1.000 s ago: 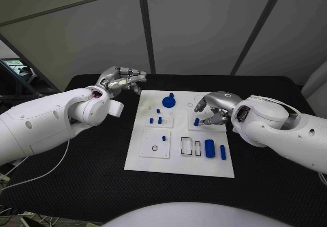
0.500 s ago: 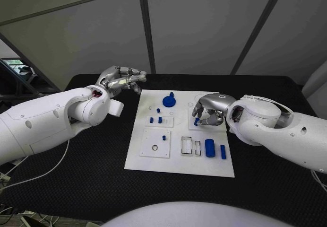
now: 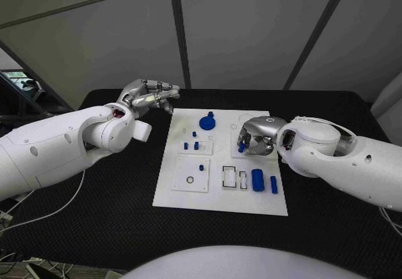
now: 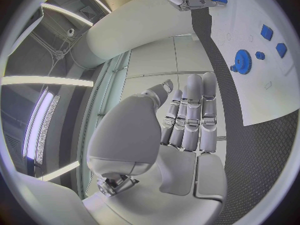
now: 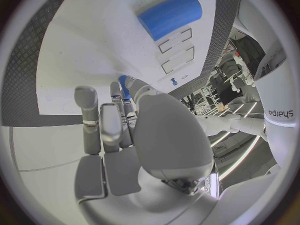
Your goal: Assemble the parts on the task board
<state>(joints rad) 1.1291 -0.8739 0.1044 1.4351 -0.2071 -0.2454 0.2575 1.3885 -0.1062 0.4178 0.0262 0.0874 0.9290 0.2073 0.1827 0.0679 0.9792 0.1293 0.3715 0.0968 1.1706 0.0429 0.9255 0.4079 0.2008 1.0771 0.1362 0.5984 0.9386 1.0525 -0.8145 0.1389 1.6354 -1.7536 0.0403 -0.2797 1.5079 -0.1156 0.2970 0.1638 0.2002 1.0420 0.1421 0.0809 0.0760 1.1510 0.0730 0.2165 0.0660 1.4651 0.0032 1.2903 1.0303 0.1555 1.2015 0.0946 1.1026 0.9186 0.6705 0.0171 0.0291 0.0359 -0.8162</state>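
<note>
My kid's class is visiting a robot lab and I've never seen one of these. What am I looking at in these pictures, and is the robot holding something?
This is a two-armed robot at a black table. One picture looks down from its head; the two round ones come from cameras at its wrists, behind each hand. The white plate is a task board, and small blue parts lie or stand on it: a gear, a cylinder, a thin bar and some pegs. The right hand is just above the board, its fingers closing around a blue peg. The left hand hangs beyond the board's corner with curled fingers, holding nothing.
</note>
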